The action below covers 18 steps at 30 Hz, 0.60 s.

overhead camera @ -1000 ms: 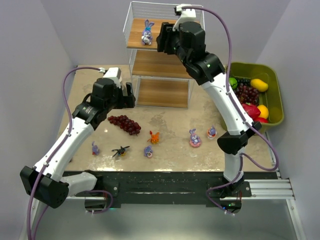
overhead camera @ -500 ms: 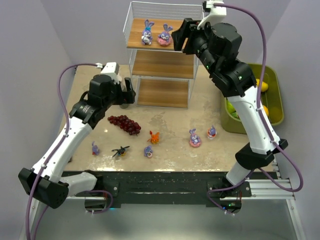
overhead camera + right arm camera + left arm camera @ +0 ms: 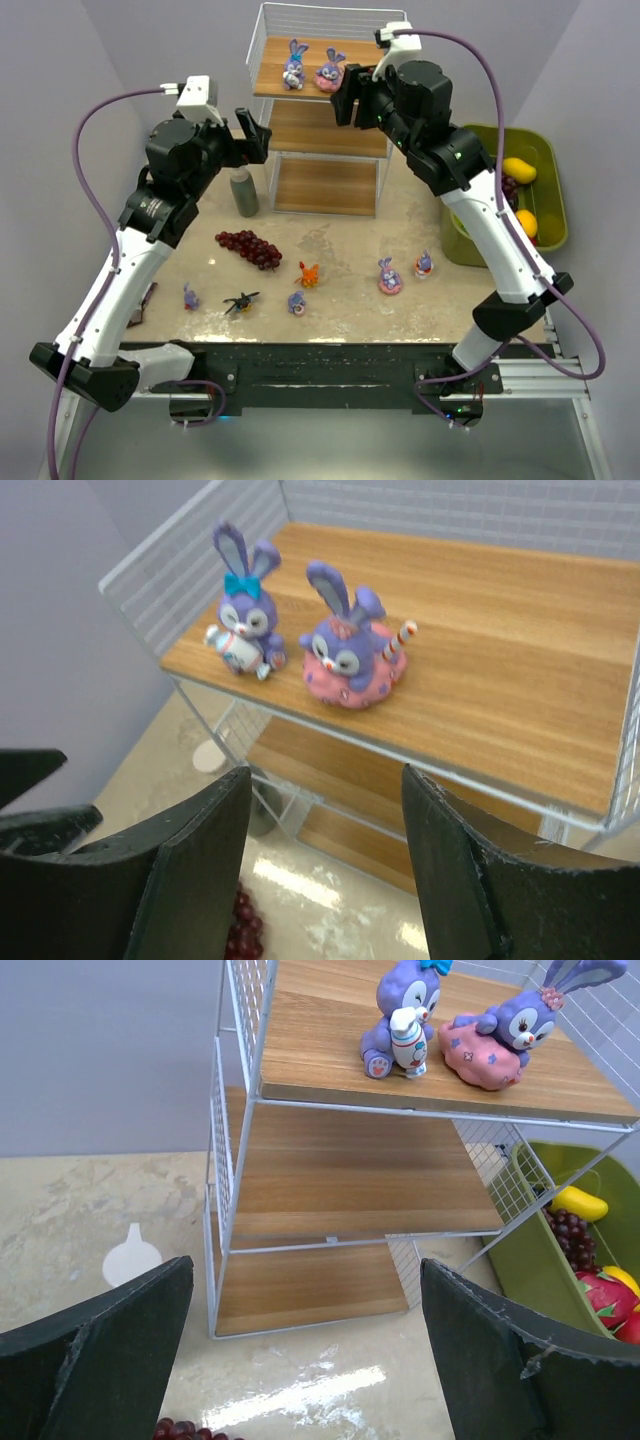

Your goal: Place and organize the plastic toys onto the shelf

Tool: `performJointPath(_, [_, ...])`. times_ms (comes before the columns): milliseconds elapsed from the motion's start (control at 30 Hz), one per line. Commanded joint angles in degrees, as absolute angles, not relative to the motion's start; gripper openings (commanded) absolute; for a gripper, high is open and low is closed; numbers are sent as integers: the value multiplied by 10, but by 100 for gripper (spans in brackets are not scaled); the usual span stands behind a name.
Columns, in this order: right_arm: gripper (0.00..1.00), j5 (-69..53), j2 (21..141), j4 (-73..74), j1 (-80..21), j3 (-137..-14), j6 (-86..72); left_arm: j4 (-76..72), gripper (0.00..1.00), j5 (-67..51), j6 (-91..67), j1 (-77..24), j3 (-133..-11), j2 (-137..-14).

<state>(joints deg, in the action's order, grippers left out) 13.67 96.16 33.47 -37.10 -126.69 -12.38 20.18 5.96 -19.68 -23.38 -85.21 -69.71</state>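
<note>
The shelf (image 3: pixel 322 135) stands at the back of the table, with two purple bunnies on its top board: a bow-wearing one (image 3: pixel 295 62) and one on a pink ring (image 3: pixel 329 70). My right gripper (image 3: pixel 352 100) hovers just right of them, open and empty; in its wrist view both bunnies (image 3: pixel 245 615) (image 3: pixel 352 655) sit beyond the gripper (image 3: pixel 325 850). My left gripper (image 3: pixel 252 137) hangs open and empty at the shelf's left side, facing the shelf (image 3: pixel 350 1175). On the table lie an orange creature (image 3: pixel 309 273), a black bug (image 3: pixel 240 301) and several small bunnies (image 3: pixel 388 277).
A dark red grape bunch (image 3: pixel 250 246) lies left of centre. A grey-green bottle with a white cap (image 3: pixel 243 192) stands by the shelf's left foot. The olive-green bin (image 3: pixel 548 215) with fruit sits at the right edge.
My right gripper has drawn back from the top board, leaving the pink-ring bunny there, and has opened wider. My left arm has risen toward the shelf, uncovering the bottle.
</note>
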Motion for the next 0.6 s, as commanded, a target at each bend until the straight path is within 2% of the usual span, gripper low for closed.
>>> performJointPath(0, [71,154,896,374,-369,-1228,-124,175,99,59,-178,-231,-859,-689])
performJointPath(200, [75,153,810,425,-368,-1113,-156,171,100,69,-168,-231,-814,-665])
performJointPath(567, [79,128,672,407,-369,-705,-239,147,100,40,-185,-231,-731,-660])
